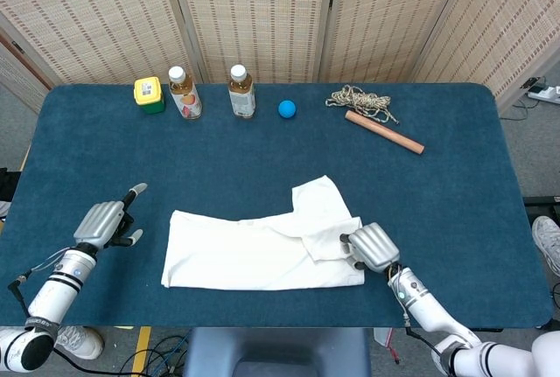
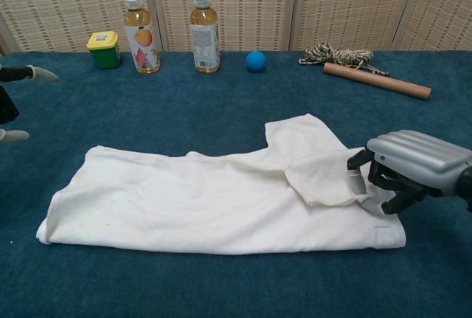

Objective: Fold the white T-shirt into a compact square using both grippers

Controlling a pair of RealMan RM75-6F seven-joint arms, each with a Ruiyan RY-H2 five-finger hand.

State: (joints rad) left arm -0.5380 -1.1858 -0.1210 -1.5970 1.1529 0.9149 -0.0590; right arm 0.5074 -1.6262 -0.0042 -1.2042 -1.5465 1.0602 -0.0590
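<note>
The white T-shirt (image 1: 262,250) lies folded into a long band near the table's front edge, with one sleeve flap (image 2: 324,178) turned over at its right end. My right hand (image 1: 372,246) sits at that right end. Its fingers (image 2: 358,178) curl down onto the flap, and the flap's corner is pinched between them and the thumb. My left hand (image 1: 105,222) is to the left of the shirt, apart from it, holding nothing with its fingers spread. In the chest view only the left hand's fingertips (image 2: 37,73) show, at the left border.
Along the back stand a yellow-lidded green jar (image 1: 149,94), two drink bottles (image 1: 184,92) (image 1: 241,91), a blue ball (image 1: 287,108), a coil of rope (image 1: 359,99) and a wooden stick (image 1: 383,131). Blue cloth covers the table (image 1: 455,193).
</note>
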